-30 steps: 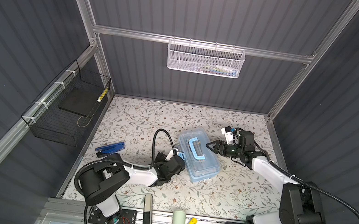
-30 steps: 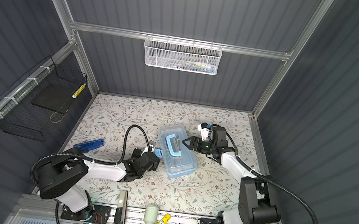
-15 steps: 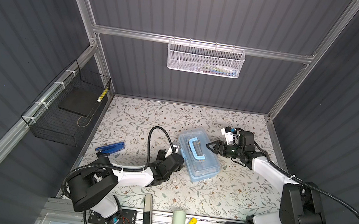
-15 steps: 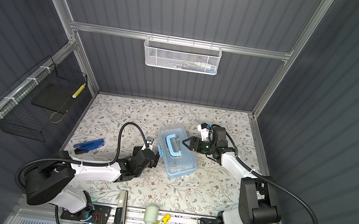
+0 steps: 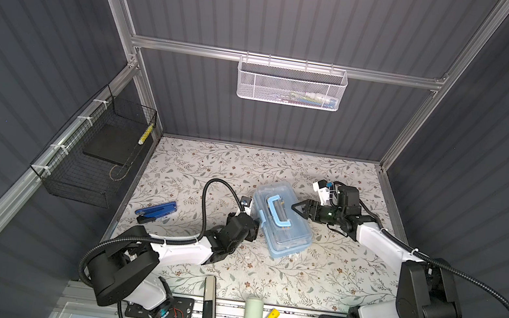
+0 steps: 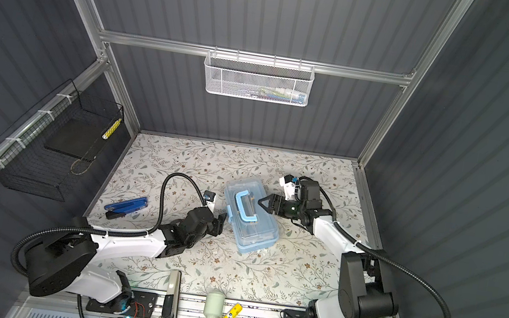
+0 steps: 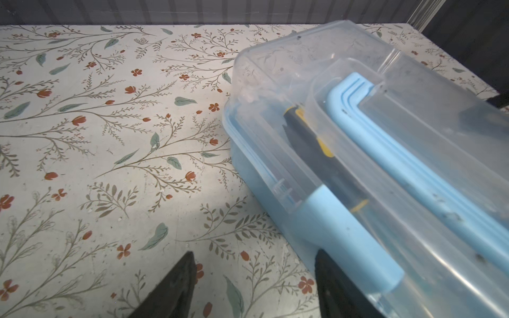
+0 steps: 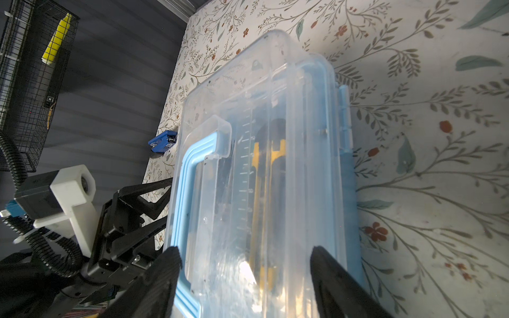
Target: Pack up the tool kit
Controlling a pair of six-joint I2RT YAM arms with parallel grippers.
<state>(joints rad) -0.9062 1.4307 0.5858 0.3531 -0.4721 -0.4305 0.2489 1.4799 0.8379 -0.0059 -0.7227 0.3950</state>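
The floral surface (image 5: pixel 211 167) is carrying the tool kit (image 5: pixel 289 237) near its middle. The kit is lying at a slant with its clear lid down, and a black-and-yellow tool (image 8: pixel 264 179) is showing through it. It is sitting just where it was a second ago; what is changing is on its latch side.

The left arm is reaching out straighter than it was, and the left gripper (image 6: pixel 220 223) is narrowing from its widest spread. Its jaws are still well apart and holding nothing. Seen from its wrist, one finger is sitting against the box just beside the light-blue latch (image 7: pixel 352 236), while the other is hanging over bare surface.

The right gripper (image 5: pixel 295 206) is staying put on the opposite side, jaws wide, spanning the lid from the arched handle (image 8: pixel 187 192) to the hinge edge. It is gripping nothing, and I cannot tell whether it is bearing down on the lid or only hovering.

To my eye it is steadying the kit while the left side is working toward the latch, so the closing step is looking near. A blue folding tool (image 5: pixel 156 212) is still lying out towards the left wall, well apart from the kit, which is making me doubt the packing is complete.
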